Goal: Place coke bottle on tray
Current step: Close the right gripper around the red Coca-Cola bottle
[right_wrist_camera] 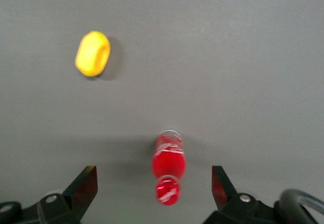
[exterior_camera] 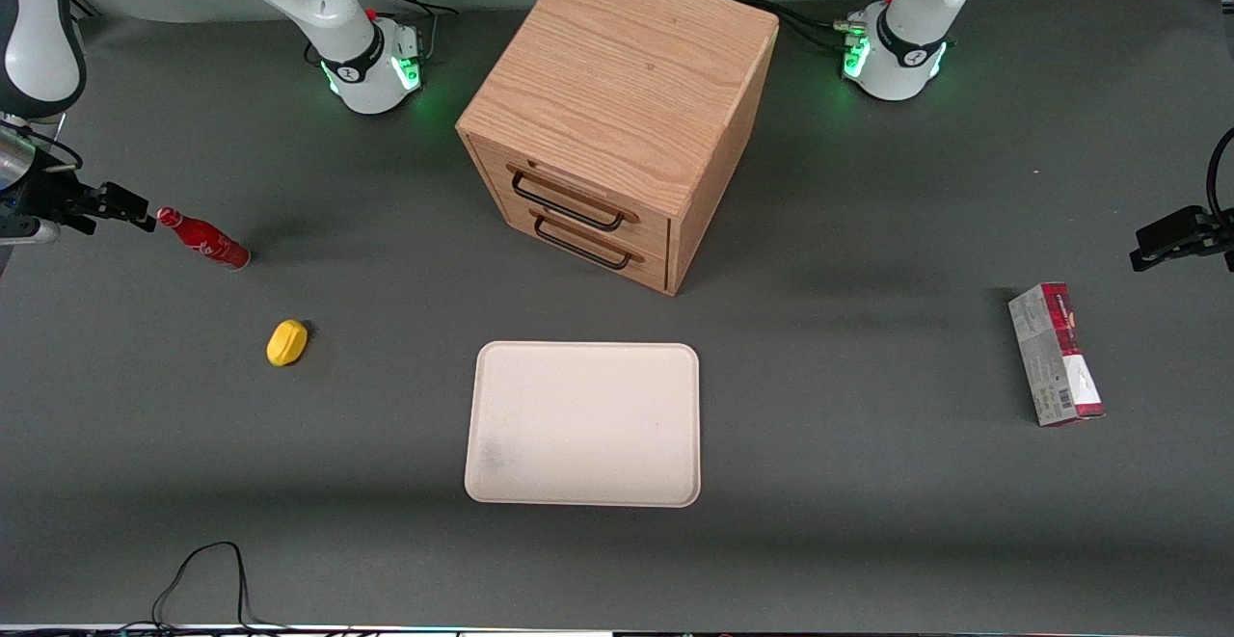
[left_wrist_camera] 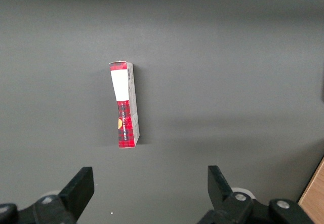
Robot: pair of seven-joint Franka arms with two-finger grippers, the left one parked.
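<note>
At the left edge of the front frame the right arm's gripper (exterior_camera: 130,213) hangs above the table (exterior_camera: 868,541), its jaws spread wide and holding nothing. In the right wrist view the gripper (right_wrist_camera: 154,191) frames the coke bottle (right_wrist_camera: 168,167) between the two dark fingers (right_wrist_camera: 83,186), with clear gaps on both sides.

Just beside the fingertips in the front frame, the coke bottle (exterior_camera: 204,238) stands free on the table, cap uppermost. A slim standing bottle is likely top-heavy: if one finger meets it first on closing, or the descent clips the cap, it could tip and roll away.

Lower in the frame, a small yellow object (exterior_camera: 287,342) lies near the bottle. It seems out of the grasp, but a toppled bottle might roll into it.

At centre, the tray (exterior_camera: 583,492) lies bare in front of the wooden drawer cabinet (exterior_camera: 617,88), well apart from the bottle. A carry kept too low could catch the tray's low rim, and an off-centre release may leave the bottle falling over.

At the right, a red-and-grey carton (exterior_camera: 1056,353) lies well clear of all this.
</note>
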